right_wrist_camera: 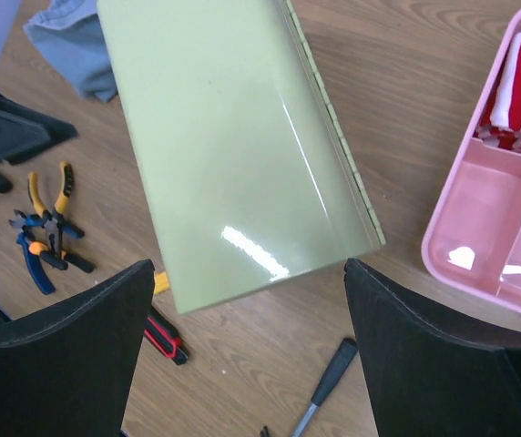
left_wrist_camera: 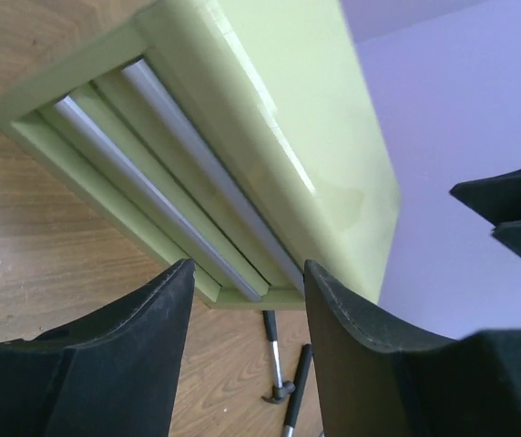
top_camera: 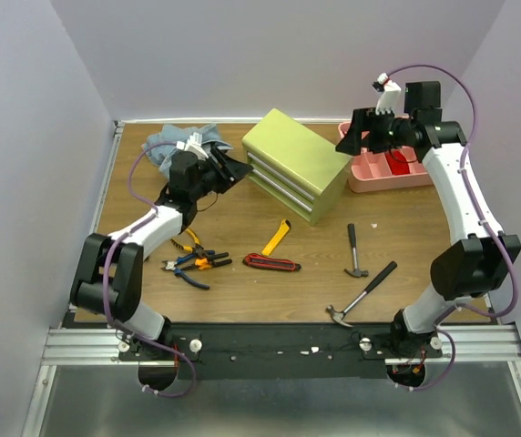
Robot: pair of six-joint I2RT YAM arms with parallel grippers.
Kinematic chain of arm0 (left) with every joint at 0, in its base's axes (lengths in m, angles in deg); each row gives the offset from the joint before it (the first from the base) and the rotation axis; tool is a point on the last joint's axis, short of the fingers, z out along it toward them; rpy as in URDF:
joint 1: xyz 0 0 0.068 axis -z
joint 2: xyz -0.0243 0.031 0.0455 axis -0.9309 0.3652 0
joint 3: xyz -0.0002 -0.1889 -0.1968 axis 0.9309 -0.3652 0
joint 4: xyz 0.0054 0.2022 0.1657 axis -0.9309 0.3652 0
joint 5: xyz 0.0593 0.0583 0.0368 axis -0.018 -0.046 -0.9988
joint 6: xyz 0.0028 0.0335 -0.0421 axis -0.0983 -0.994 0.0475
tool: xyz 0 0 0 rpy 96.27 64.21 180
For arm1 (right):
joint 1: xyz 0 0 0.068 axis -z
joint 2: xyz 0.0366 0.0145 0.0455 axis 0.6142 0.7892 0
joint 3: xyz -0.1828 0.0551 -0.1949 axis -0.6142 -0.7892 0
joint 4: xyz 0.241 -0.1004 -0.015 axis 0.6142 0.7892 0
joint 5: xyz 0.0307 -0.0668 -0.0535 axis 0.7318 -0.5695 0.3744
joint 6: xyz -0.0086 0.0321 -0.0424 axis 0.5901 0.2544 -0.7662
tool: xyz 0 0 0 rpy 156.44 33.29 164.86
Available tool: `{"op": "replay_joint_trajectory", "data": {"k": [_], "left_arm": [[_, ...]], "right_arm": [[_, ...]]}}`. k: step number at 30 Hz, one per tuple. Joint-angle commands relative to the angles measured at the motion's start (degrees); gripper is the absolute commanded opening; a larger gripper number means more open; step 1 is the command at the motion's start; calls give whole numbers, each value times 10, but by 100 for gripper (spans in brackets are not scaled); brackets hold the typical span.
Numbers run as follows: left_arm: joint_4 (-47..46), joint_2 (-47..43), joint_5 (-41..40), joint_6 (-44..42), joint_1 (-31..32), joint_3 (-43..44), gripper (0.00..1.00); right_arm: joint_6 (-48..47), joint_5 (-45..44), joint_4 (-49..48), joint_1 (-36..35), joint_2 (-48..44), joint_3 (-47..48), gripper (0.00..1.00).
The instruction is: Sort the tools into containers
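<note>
Fingers of the left gripper [left_wrist_camera: 247, 273] are standing partly apart, gripping nothing and facing the silver-edged drawer front of the boxy yellow-green metal chest [left_wrist_camera: 279, 118]. The right gripper [right_wrist_camera: 249, 269] is hovering wide open and empty above the chest's glossy lid. This one chest is sitting mid-table with its drawers shut, beside one pink plastic compartment tray [top_camera: 370, 178]. Lying on the wooden table [top_camera: 406, 228] are two black-handled steel hammers [top_camera: 354, 244] [top_camera: 374, 284], one yellow knife [top_camera: 276, 238], one red-black tool [top_camera: 271, 263] and a tangle of pliers [top_camera: 192, 260] with yellow, orange and blue handles.

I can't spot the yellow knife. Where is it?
In the top view, the yellow knife lies at centre, between the chest and the red-black tool.
</note>
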Motion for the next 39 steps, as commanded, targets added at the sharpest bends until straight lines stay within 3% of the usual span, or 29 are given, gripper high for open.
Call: {"op": "replay_joint_trajectory", "data": {"k": [1,6,13,30,39], "left_arm": [[-133,52,1,92,-3,-46,58],[-191,111,4,111,-14,-35,57],[-253,229,41,126,-16,49,44],[-338,327,57,172,-15,107,43],[-404,379,84,206,-15,141,34]], "right_arm": [[30,29,-16,-11,44,48,91],[28,22,-14,-32,88,101,90],[26,0,-27,-61,129,121,90],[3,-39,-15,-69,167,108,90],[-20,-33,-9,-85,171,101,90]]}}
